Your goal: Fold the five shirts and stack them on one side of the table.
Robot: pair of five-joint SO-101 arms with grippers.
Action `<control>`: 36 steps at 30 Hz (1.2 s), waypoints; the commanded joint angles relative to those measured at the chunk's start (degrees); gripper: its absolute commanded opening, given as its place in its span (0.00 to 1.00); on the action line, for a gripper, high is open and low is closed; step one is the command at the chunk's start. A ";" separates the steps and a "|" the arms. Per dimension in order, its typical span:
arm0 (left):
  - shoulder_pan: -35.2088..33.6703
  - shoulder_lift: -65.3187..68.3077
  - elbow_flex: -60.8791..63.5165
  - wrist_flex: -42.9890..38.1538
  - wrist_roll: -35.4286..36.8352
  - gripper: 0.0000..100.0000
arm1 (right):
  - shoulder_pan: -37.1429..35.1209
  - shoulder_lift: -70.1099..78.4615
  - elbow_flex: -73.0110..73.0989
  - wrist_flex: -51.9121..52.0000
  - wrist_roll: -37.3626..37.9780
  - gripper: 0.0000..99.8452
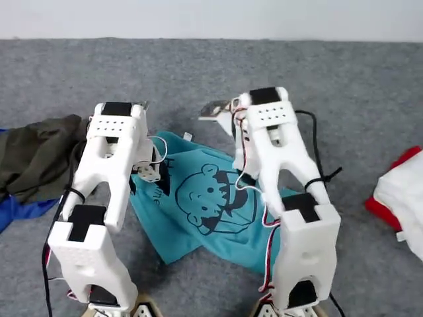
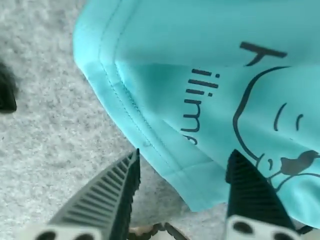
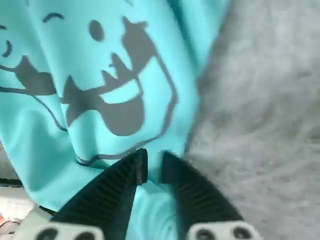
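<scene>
Early going, I judge — the rumpled teal cartoon-print cotton shirt (image 1: 198,198) lies mid grey felt counter (image 1: 198,66), left pincer (image 2: 182,165) gaping astride its hem, right pincer (image 3: 154,162) slightly open over a fold; crumpled olive garment (image 1: 39,148) unfolded.

High view: bright, even, diffuse light from overhead. White left arm (image 1: 106,165) and right arm (image 1: 284,158) strongly lit, upper faces near washed out. Soft-edged shadows under both arms, falling on teal shirt (image 1: 178,231) and grey bench (image 1: 198,66). Left wrist view: shirt bright, fold casting darker band across cloth; dim patch on bench under hem, between left fingers (image 2: 107,200). Right wrist view: soft shadow on bench along shirt edge.
</scene>
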 commanded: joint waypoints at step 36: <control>-0.09 -3.87 2.59 1.67 -0.35 0.26 | 21.49 15.60 -41.41 -14.11 -2.37 0.33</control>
